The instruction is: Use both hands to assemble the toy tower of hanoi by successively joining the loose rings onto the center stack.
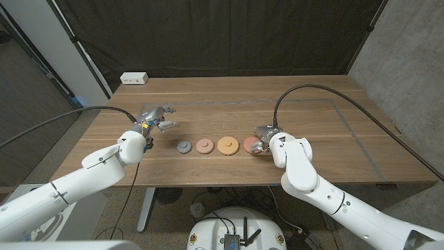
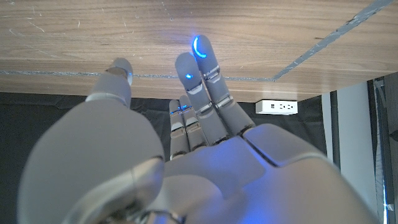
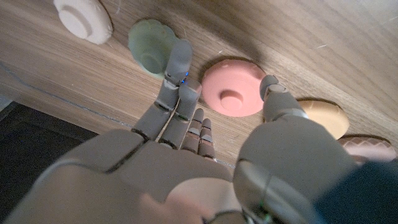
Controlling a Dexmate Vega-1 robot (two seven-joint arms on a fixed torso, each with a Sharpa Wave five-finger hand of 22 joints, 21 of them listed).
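Observation:
Flat rings lie in a row along the table's middle: grey (image 1: pixel 184 147), pink (image 1: pixel 205 146), orange (image 1: pixel 227 144) and red (image 1: pixel 248 145). My right hand (image 1: pixel 263 141) hovers at the red ring's right side, empty, with its fingers apart. In the right wrist view the right hand (image 3: pixel 205 149) reaches over the red ring (image 3: pixel 233 93) and a green ring (image 3: pixel 152 46). A white ring (image 3: pixel 83 17) lies beyond them, and the orange ring (image 3: pixel 326 118) and pink ring (image 3: pixel 367 146) on the other side. My left hand (image 1: pixel 154 118) (image 2: pixel 186 143) stays left of the row, fingers stretched out, holding nothing.
A white power strip (image 1: pixel 134 78) (image 2: pixel 278 106) sits at the table's far left edge. Grey tape lines (image 1: pixel 347 118) mark a rectangle on the wooden table (image 1: pixel 208 111). A black cable arcs from each arm over the tabletop.

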